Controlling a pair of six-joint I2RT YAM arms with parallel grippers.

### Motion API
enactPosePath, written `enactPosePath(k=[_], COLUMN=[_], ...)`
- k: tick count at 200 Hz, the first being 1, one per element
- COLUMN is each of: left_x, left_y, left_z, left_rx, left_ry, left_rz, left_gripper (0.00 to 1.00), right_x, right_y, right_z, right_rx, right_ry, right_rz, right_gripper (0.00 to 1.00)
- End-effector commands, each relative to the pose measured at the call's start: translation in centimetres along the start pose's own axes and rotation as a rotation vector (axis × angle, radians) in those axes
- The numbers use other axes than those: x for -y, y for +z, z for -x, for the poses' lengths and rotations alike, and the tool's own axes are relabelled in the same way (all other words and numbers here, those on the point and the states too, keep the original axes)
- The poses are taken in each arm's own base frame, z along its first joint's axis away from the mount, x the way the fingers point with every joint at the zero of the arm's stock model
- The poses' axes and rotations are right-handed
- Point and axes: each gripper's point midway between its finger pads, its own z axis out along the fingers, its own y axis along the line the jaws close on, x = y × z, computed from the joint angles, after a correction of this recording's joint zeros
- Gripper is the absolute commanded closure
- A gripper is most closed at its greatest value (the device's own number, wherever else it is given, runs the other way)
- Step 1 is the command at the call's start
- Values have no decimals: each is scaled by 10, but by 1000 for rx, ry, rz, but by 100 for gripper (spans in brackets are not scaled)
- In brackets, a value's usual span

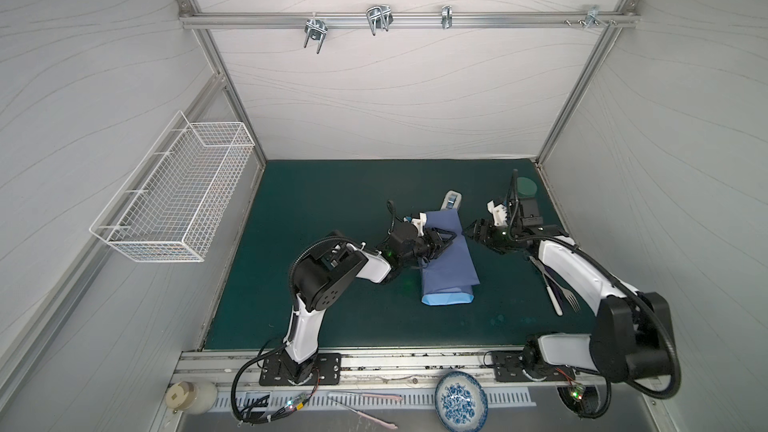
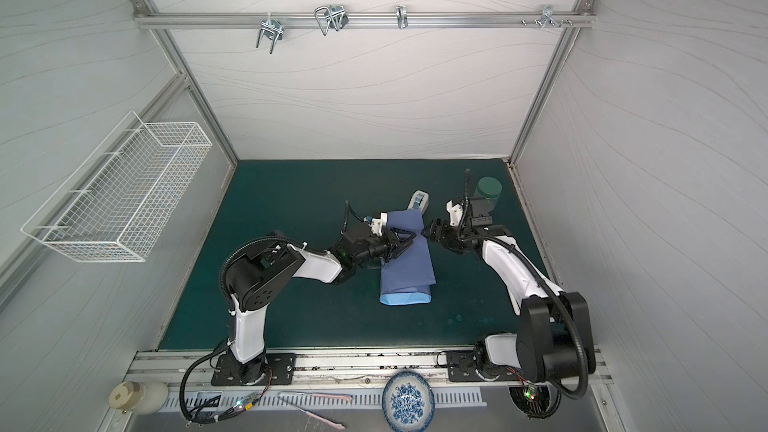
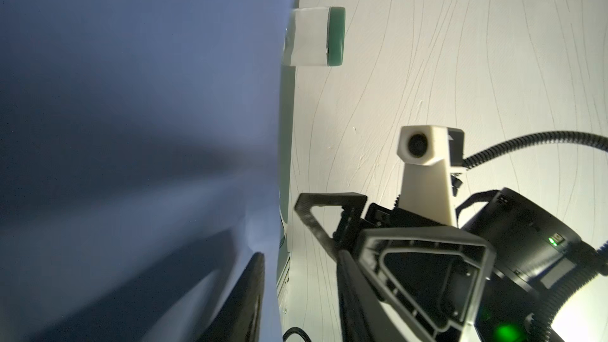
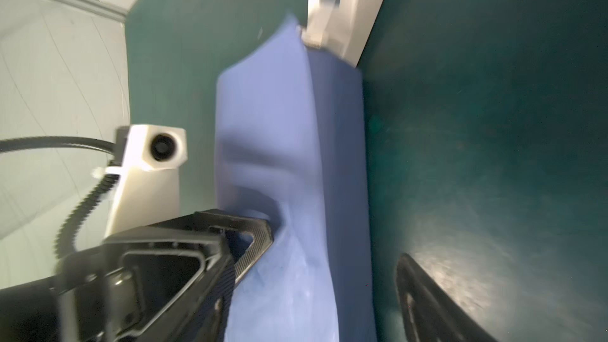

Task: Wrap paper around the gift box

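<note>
Left gripper, finger spread unclear, presses the indigo-blue paper sheet folded over its hidden box; the right gripper, fingers apart and empty, likely goes to the blue paper on the box next.

The left gripper reaches toward the middle of the tabletop with its fingers slightly parted. The right gripper faces it close by, fingers spread wide, arm bent at the elbow.
</note>
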Motion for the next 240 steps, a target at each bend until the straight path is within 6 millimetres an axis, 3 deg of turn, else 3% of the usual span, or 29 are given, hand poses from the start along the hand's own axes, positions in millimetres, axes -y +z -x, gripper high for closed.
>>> enactPosePath(k=[1, 20, 44, 104, 159, 207, 232, 240], left_x=[-114, -112, -109, -106, -93, -46, -7, -7], left_y=[-18, -17, -18, -16, -13, -12, -23, -32], left_z=[-33, -33, -32, -30, -27, -6, 7, 9], left_rx=[-78, -82, -80, -73, -70, -27, 7, 12], left_ry=[-141, -134, -122, -116, -94, -2, 89, 111], left_rz=[365, 361, 361, 362, 350, 295, 265, 303], left_gripper=[59, 58, 56, 55, 54, 51, 42, 41], right_x=[8, 4, 2, -3, 33, 51, 54, 54], right_y=[-19, -19, -2, 34, 58, 63, 63, 63], right_z=[-5, -19, -33, -28, -52, -75, -80, -81], right_rx=[41, 28, -36, -109, -158, -195, -199, -202], right_ry=[6, 6, 18, 40, 84, 111, 113, 115], right_rz=[-50, 6, 73, 126, 19, -16, -25, -25], right_gripper=[18, 14, 12, 12, 24, 30, 32, 32])
